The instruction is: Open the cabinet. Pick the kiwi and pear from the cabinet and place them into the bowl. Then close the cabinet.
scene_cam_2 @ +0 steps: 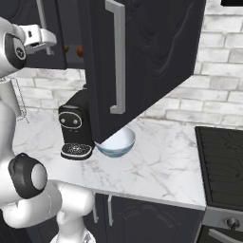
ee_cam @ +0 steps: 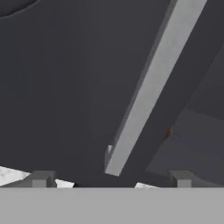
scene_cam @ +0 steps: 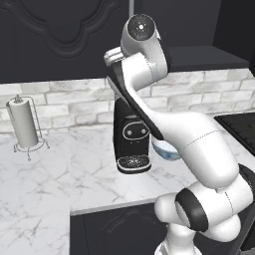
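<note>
Up close in the hand view the jaws point(ee_cam: 109, 180) sit spread wide at the cabinet point(scene_cam_2: 156, 57) handle point(ee_cam: 148, 92), probably to swing the left door, with the bowl point(scene_cam_2: 115, 142) out of frame on the tabletop point(scene_cam_2: 161, 166).

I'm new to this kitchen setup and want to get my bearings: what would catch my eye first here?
The black cabinet dominates: its right door is swung wide open, its silver handle hanging over the bowl on the marble counter. Beside the bowl stands a black coffee machine. The open gripper faces the left door's handle up close.
</note>
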Motion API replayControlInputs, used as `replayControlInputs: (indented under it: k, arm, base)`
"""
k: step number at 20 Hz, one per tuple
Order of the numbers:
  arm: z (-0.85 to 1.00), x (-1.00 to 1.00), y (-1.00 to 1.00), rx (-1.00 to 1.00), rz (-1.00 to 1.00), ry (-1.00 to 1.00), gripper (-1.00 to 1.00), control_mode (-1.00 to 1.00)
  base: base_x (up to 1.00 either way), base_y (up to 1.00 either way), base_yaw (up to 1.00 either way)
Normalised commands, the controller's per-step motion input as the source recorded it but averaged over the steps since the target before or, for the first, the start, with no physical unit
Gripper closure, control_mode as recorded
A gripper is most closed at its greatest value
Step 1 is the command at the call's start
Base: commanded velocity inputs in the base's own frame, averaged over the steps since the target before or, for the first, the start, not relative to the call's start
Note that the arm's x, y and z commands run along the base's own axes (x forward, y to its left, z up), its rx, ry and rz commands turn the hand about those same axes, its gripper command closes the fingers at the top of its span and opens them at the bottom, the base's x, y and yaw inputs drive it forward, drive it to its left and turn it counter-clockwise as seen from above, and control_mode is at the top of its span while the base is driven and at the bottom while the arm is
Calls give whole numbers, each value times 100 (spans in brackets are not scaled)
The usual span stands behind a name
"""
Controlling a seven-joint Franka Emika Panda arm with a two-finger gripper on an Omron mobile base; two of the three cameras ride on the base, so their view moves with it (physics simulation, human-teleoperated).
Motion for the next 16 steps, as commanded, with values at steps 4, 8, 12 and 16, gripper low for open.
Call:
replayControlInputs:
  k: [4, 8, 12, 16]
  arm:
    - [4, 71, 8, 0, 0, 0, -100, -100]
    - [1, 57, 13, 0, 0, 0, -100, -100]
    - [0, 39, 20, 0, 0, 0, -100, -100]
    - [-8, 32, 6, 0, 0, 0, 100, -100]
  base:
    - [0, 0, 0]
    - [0, 0, 0]
    - [0, 0, 0]
    - [0, 0, 0]
